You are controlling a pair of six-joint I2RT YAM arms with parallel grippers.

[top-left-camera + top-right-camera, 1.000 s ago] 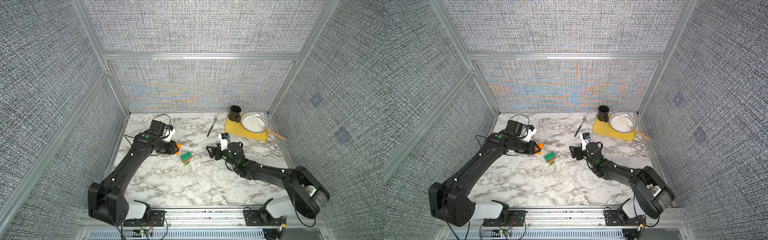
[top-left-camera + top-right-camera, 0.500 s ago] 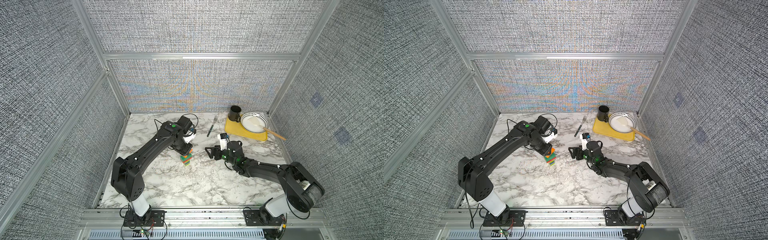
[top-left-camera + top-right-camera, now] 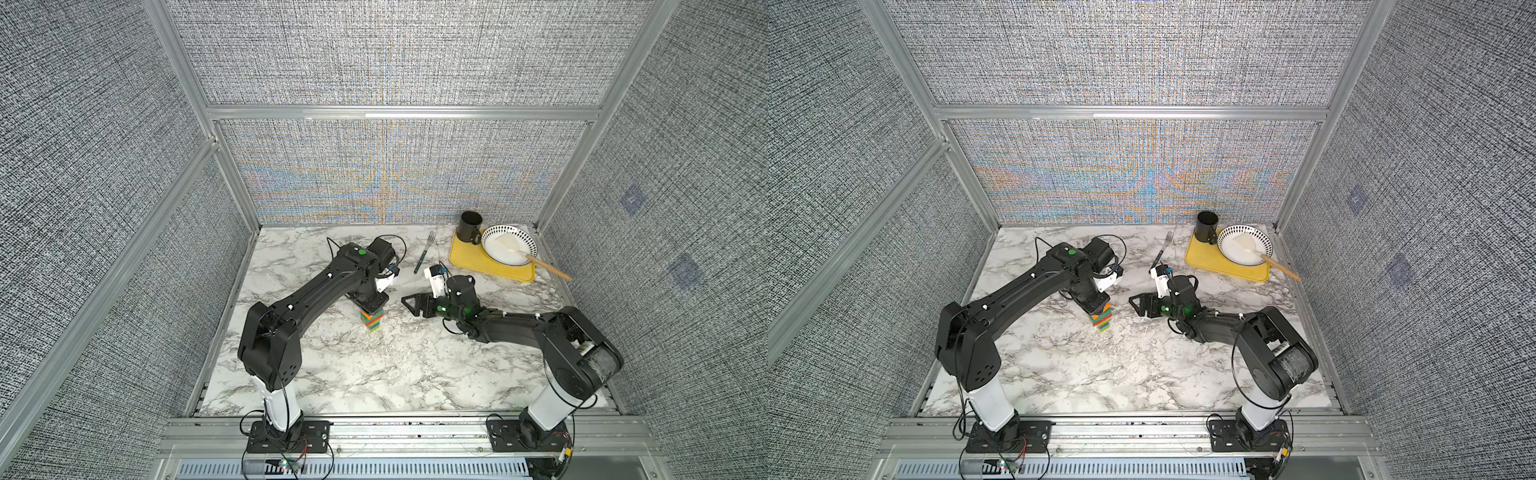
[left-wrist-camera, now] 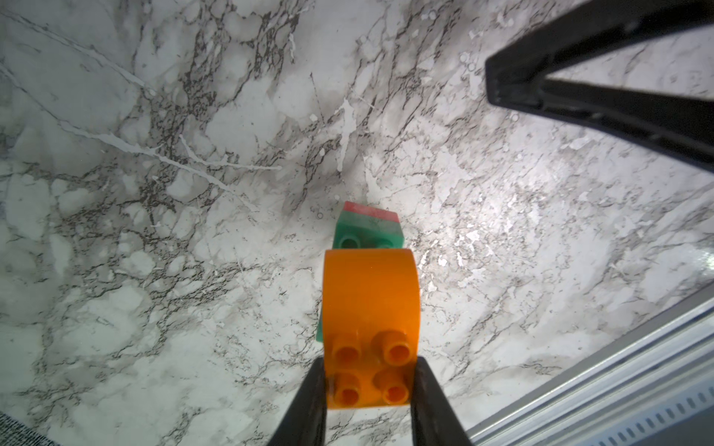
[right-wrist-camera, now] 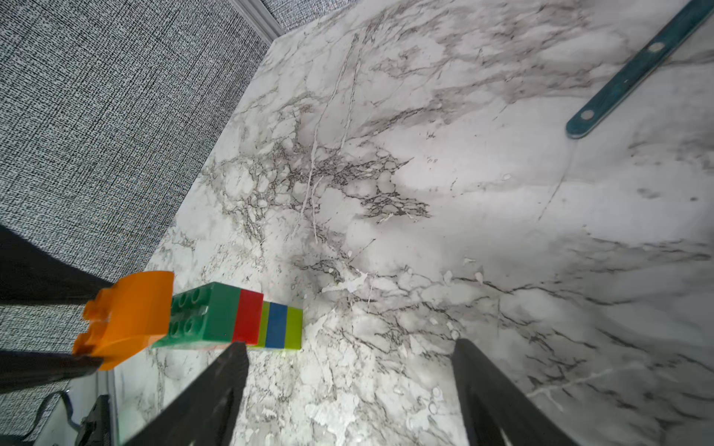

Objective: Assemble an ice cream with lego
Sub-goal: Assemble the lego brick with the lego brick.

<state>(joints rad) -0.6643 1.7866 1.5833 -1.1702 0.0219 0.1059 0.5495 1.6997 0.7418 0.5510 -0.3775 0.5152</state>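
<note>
Marble bench: carries the build; no loose brick shows on it in either top view.
Left gripper: fingers clamped on the sides of the orange rounded brick, holding it at the top of the stack.
Right gripper: fingers spread wide and empty, low, just beside the stack.
Ice cream: upright near the bench's middle, between both grippers. It has a lime-blue-lime stem, then a red brick, then a green brick.
Orange cap: lies over part of the green top, with some green studs bare; it looks slightly tilted, and whether it is seated cannot be told.
Progress: five bricks appear joined; pressing the cap home and letting go likely remain.
</note>
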